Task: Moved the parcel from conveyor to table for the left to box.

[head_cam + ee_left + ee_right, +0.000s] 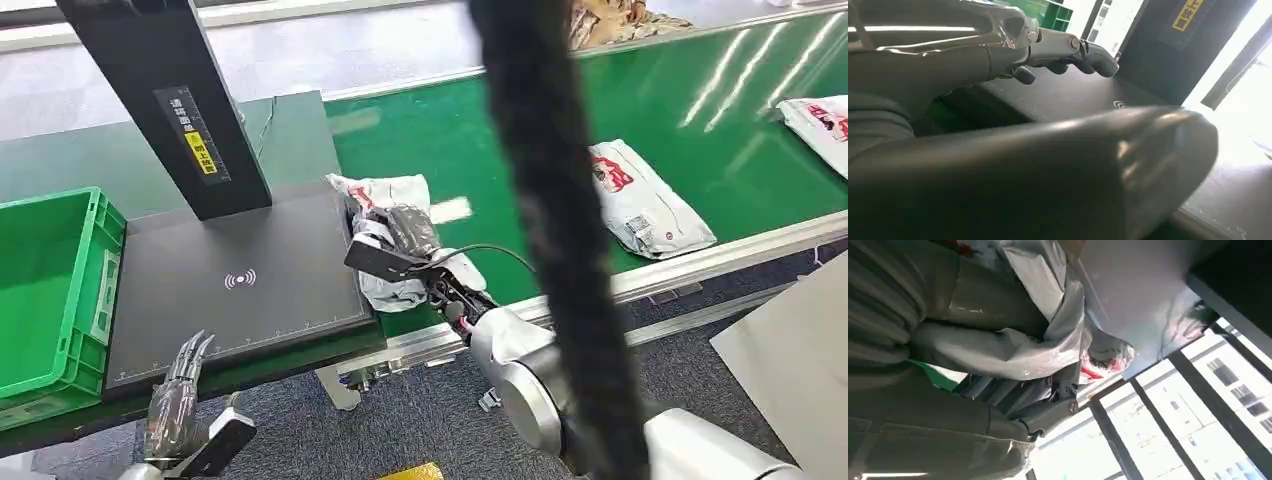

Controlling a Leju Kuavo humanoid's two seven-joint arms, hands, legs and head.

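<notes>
A crumpled white and grey plastic parcel [392, 194] with red print is gripped by my right hand [408, 232] at the conveyor's near edge, right beside the black table [250, 290]. In the right wrist view the parcel [1063, 315] is bunched between the thumb and the darker fingers [1048, 405]. My left hand [180, 385] hangs below the table's front edge, fingers pointing up and apart, holding nothing. The left wrist view has that hand's fingers [1083, 52] stretched out over the dark table top [1073, 95].
A green crate [45, 290] stands left of the table. A black post [170, 100] with a yellow label rises from the table's back. More parcels [640, 200] [820, 120] lie on the green belt [500, 130]. A thick black cable [560, 230] crosses the head view.
</notes>
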